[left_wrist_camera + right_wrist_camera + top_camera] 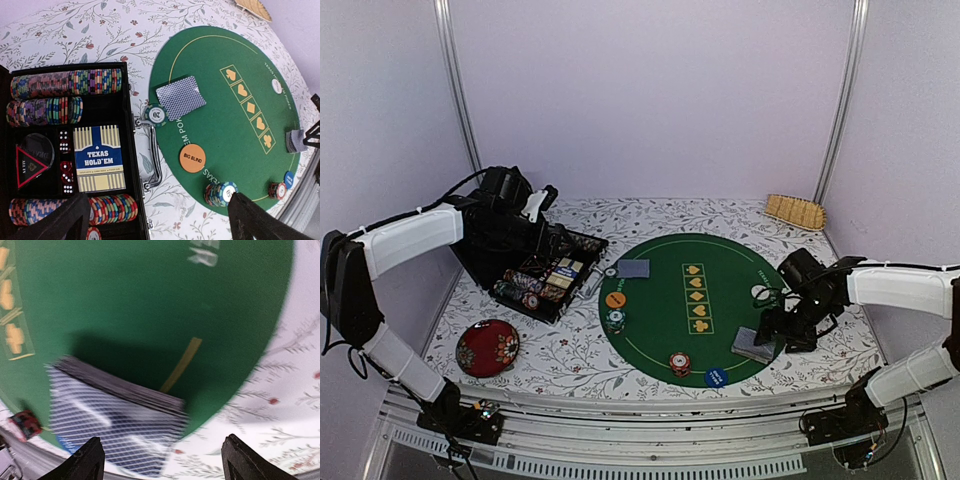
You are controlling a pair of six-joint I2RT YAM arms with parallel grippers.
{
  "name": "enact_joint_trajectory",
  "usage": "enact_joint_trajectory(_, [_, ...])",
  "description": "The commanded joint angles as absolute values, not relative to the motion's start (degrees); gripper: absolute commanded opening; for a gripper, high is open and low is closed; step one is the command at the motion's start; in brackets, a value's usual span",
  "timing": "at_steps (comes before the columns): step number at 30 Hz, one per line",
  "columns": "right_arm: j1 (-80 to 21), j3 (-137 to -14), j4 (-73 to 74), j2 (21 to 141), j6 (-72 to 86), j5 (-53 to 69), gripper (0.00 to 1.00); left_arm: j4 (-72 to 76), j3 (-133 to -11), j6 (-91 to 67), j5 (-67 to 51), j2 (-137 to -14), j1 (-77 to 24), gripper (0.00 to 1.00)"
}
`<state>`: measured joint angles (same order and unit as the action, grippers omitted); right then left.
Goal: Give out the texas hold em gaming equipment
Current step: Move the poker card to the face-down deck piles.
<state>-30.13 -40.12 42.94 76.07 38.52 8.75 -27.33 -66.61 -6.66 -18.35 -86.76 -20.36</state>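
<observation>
My left gripper (pixel 159 212) hung wide open over the case (pixel 95 112), holding nothing. My right gripper (pixel 162 462) stood well open too, gripping nothing, just above the deck (pixel 117 427) lying at the mat's (pixel 660 335) right edge. Chips (pixel 680 363) sat along its near rim

Shows one thin card pile (pixel 633 268) and one thick deck (pixel 752 345), two lots in all. Shows on the one green mat (pixel 720 270) one green chip stack (pixel 614 320), one red chip stack (pixel 680 363), one single chip (pixel 610 271), and three round markers: one orange disc (pixel 615 299), one white disc (pixel 760 292), one blue disc (pixel 716 377). Adds one black case (pixel 578 243), one dark red dish (pixel 487 347), one tan woven piece (pixel 794 211).
</observation>
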Motion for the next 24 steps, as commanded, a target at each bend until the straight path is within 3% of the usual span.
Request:
enact_joint_trajectory(1, [-30.6,-40.5,34.5,75.0,38.7,13.8,0.85,-27.7,-67.5,-6.4,-18.3,-87.2,-20.6,0.98])
enact_joint_trajectory(4, [-30.6,-40.5,35.8,78.3,40.1,9.6,0.91,-27.7,-67.5,-6.4,-18.6,-87.3,-20.6,0.98])
enact_joint_trajectory(14, [-32.1,-41.4,45.5,82.9,41.4,-0.7,0.89,-27.7,-67.6,-6.2,-18.5,-87.3,-20.6,0.98])
enact_joint_trajectory(24, [-32.5,-40.1,45.5,79.0,41.4,1.9,0.81,-27.8,-67.6,-6.2,-18.5,-87.5,-20.6,0.98])
